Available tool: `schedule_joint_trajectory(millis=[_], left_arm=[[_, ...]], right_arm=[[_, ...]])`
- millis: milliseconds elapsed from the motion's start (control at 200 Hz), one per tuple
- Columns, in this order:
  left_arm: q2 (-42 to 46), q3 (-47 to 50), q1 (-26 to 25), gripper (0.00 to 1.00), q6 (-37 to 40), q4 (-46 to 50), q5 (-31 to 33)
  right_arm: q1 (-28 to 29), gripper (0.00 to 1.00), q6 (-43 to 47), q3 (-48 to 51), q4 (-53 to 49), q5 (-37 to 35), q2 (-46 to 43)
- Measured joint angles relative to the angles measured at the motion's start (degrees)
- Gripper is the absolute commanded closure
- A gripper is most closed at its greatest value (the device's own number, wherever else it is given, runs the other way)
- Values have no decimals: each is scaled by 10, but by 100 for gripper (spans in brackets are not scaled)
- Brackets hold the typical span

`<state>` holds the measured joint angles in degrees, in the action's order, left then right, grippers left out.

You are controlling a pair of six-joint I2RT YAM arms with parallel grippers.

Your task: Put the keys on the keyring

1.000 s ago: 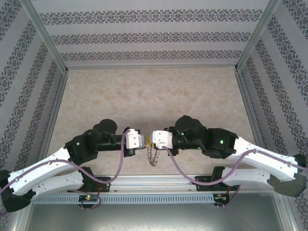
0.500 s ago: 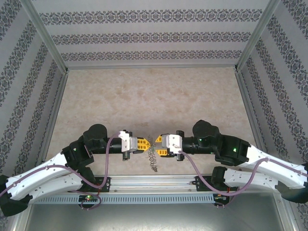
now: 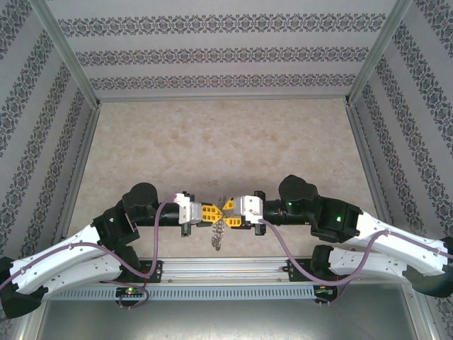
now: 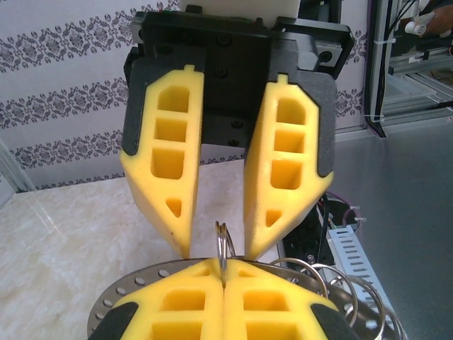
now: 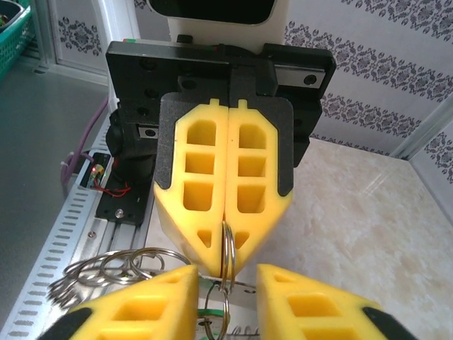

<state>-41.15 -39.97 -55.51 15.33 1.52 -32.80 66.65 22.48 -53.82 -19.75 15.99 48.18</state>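
Top view. Item: keyring (image 3: 218,237), a wiry metal cluster hanging above the table's near edge, just below the point where the two grippers meet tip to tip. Left gripper (image 3: 214,214) and right gripper (image 3: 231,215) are level and facing each other.

Left wrist view. Left gripper (image 4: 223,273) has its fingers pressed together, pinching a thin split ring (image 4: 223,242) that stands upright and edge-on. Right gripper (image 4: 221,248) faces it with its fingers narrowly apart, the ring in the gap between them and apparently untouched. A perforated disc (image 4: 106,315) sits low on the left, with loose rings (image 4: 333,280) on the right.

Right wrist view. Right gripper (image 5: 226,283) straddles the split ring (image 5: 228,244), which the left gripper (image 5: 226,227) clamps. Loose rings (image 5: 106,270) hang to the left. A green sliver (image 5: 206,312) shows low down; it may be a key head, but it is too small to tell.

Handling, judged: the keyring is light, stiff, springy wire, smooth and slippery against the pads. The hanging bunch is likely to swing. It is best gripped flat across the ring's faces, near the coil's split. The key should be pinched by its head, leaving the hole free.
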Motion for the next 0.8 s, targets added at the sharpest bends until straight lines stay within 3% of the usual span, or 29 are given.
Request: schedule_joint_trajectory(millis=[150, 220, 335, 395, 799], left_arm=[[0, 0, 0, 100, 0, 1, 2], [0, 0, 0, 100, 0, 2, 5], [-2, 0, 0, 79, 7, 8, 22], [-8, -8, 0, 75, 13, 26, 40], [-50, -73, -4, 76, 59, 148, 132]], right_arm=[[0, 100, -2, 0, -2, 0, 0], [0, 100, -3, 0, -4, -2, 0], [0, 100, 0, -5, -12, -17, 4], [0, 100, 4, -9, -25, -32, 11], [0, 100, 37, -74, -133, -97, 74]])
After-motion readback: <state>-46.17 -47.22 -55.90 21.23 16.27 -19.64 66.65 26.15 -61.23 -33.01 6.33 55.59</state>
